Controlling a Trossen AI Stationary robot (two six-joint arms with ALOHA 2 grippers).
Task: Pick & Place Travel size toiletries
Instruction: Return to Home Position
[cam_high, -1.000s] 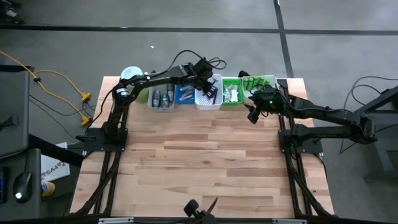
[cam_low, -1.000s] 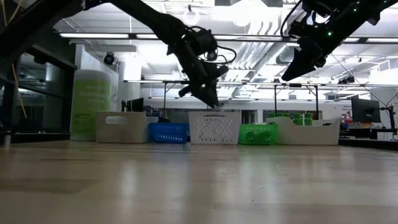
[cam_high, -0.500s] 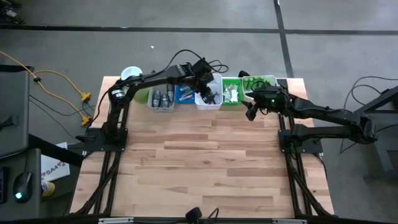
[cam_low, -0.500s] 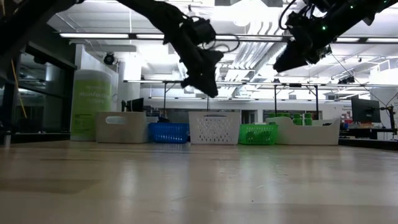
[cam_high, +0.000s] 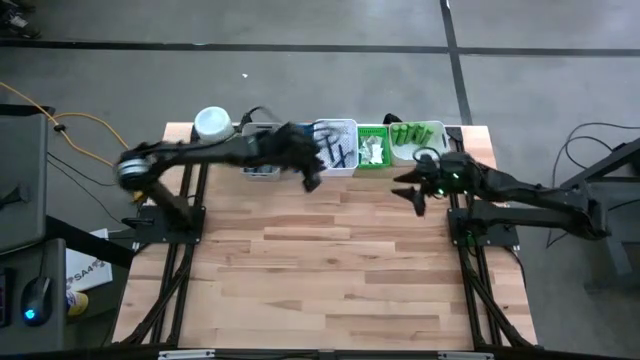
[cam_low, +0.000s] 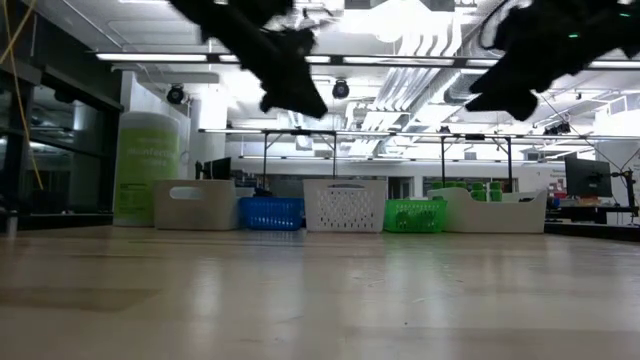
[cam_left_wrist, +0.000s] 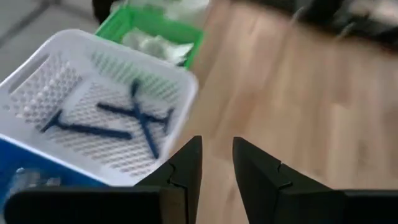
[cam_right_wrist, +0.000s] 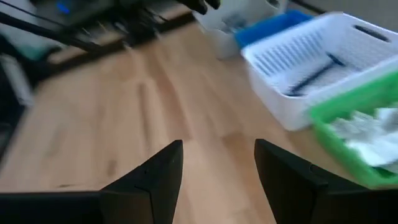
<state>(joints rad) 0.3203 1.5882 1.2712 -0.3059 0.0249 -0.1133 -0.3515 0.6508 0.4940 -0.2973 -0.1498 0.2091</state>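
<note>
Left tool (cam_left_wrist: 216, 146), empty and slightly parted, hovers beside the white bin (cam_left_wrist: 37, 68) holding blue razors (cam_left_wrist: 140, 121); right tool (cam_right_wrist: 217, 146), released, hangs above the counter (cam_right_wrist: 186, 93).

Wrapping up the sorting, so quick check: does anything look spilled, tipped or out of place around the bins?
Nothing stands out. The thin blue razors lie crossed inside the upright white perforated plastic bin. The left gripper and right gripper hang open above the wooden table, holding nothing.

Left hand (cam_high: 312, 180) beside white bin (cam_high: 350, 172), blue razors (cam_high: 335, 154) inside, right hand (cam_high: 415, 195) over table (cam_high: 320, 270)
</note>
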